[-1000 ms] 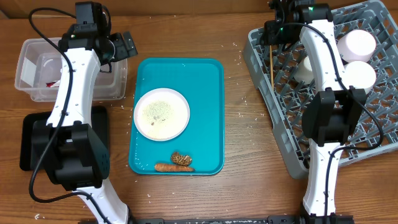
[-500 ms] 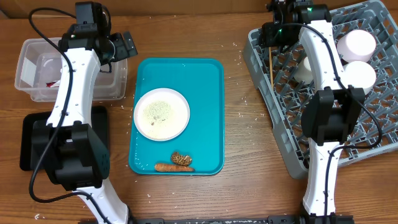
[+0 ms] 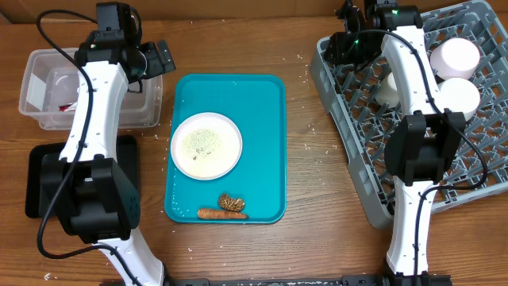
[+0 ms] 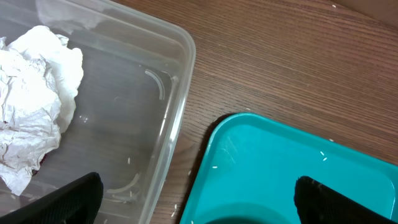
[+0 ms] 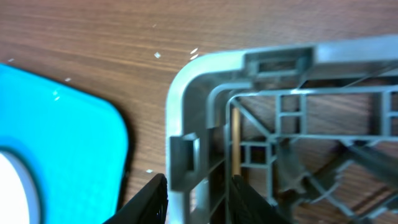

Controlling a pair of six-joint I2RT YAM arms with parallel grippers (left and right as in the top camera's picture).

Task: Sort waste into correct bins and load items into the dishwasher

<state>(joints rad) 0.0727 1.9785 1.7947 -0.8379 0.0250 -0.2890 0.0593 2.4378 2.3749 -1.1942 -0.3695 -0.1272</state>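
A round white plate (image 3: 206, 144) dusted with rice grains lies on the teal tray (image 3: 266, 103). An orange carrot piece (image 3: 212, 213) and a brown lump (image 3: 232, 203) lie near the tray's front. The clear tub (image 3: 32, 59) holds a crumpled tissue (image 4: 34, 112) and a red wrapper (image 3: 67, 105). My left gripper (image 4: 198, 186) hangs wide open over the gap between tub and tray. My right gripper (image 5: 199, 186) straddles the far-left corner wall of the grey dish rack (image 3: 476, 159), jaws apart. A wooden chopstick (image 5: 235, 140) stands inside the rack beside its right finger.
A flat black tray (image 3: 36, 179) sits at the front left under my left arm. Two white cups (image 3: 454, 57) (image 3: 459, 97) stand upside down in the rack's far right, and another white piece (image 3: 387, 87) sits behind my right arm. Rice grains are scattered on the wood.
My right gripper has shifted slightly toward the rack's far-left corner and its jaws have narrowed a little. The left arm has not moved.
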